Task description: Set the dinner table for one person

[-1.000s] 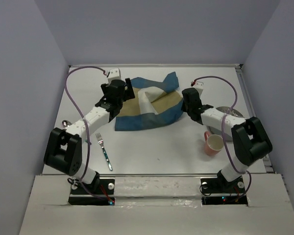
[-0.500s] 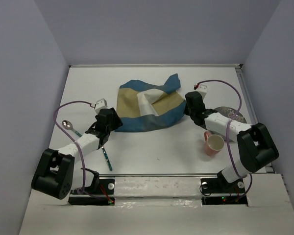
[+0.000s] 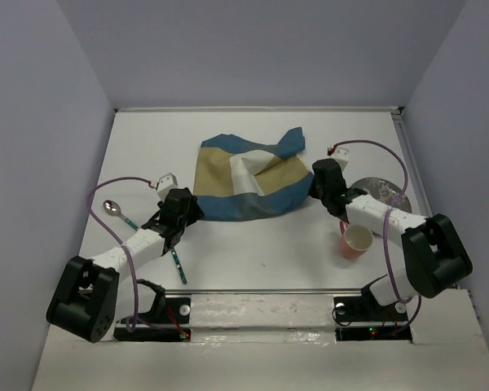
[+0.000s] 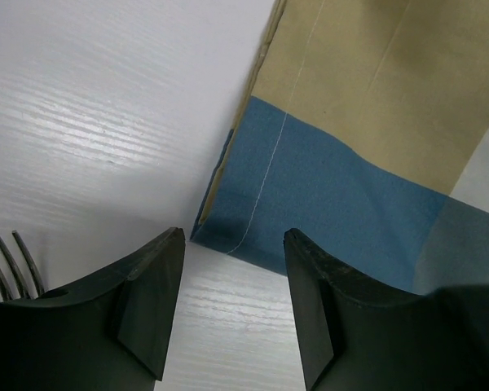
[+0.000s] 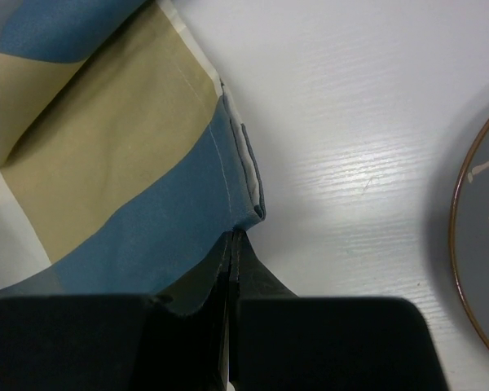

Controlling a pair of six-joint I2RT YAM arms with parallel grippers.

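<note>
Left wrist: left pincer point(image 4: 232, 238) apart, dinner table point(image 4: 106, 98) just beneath; right pincer point(image 5: 232, 238) together.

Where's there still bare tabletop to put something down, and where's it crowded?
Free: the far strip of table behind the cloth mat, and the near middle between fork and pink cup. Crowded: the right, with cup and plate; the left, with spoon and fork.

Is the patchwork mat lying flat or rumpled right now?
Rumpled: the patchwork mat shows creases through its middle and a twisted far corner.
</note>
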